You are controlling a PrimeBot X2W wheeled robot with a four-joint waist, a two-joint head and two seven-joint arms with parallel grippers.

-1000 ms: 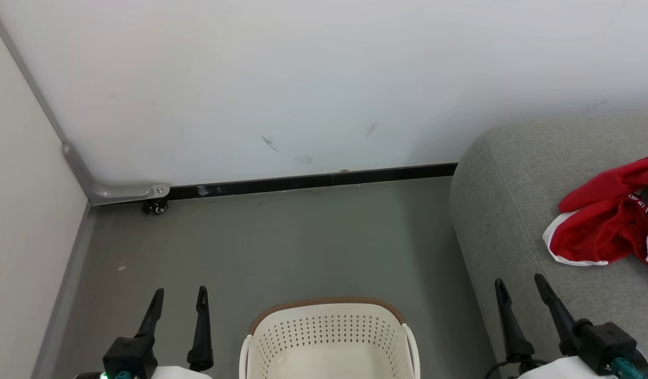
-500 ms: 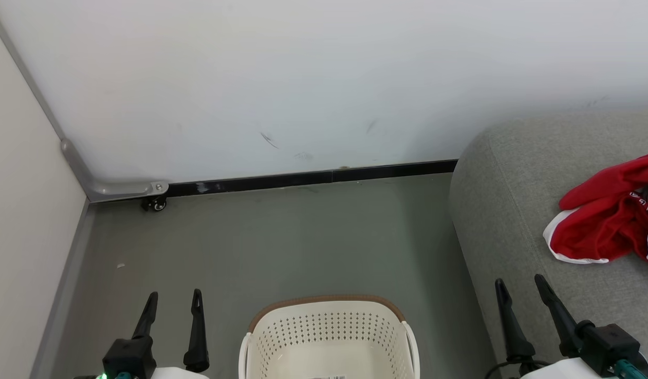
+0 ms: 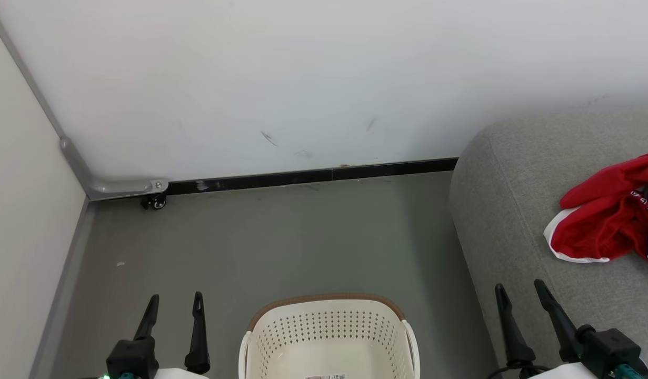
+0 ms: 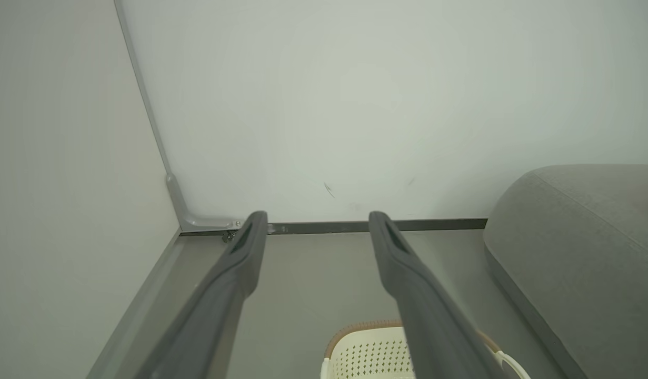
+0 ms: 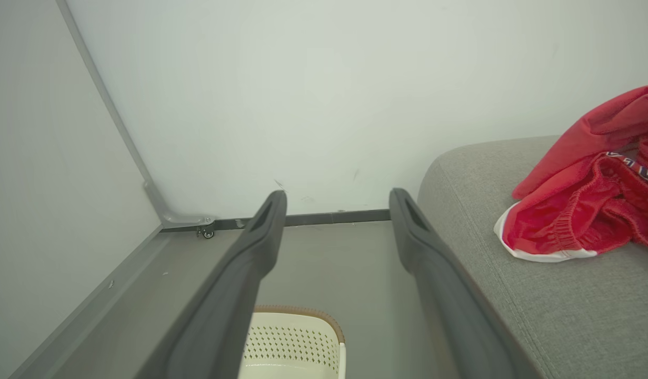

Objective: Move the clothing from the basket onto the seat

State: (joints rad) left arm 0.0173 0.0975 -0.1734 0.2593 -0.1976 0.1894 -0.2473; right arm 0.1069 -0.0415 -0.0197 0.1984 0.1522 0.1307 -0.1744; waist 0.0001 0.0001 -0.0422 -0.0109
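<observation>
Found clothing [image 3: 608,221] heaped on seat [image 3: 513,210], far right. Noted basket [image 3: 329,298] on floor [image 3: 276,247], near centre, visible part bare save a sticker [image 3: 326,376]. Observed left jaws and right jaws wide, holding nothing. Cannot confirm basket's nearest part, cut off from sight: possible leftover missed. Possible snag of heap on any careless rightward swing of right jaws.
</observation>
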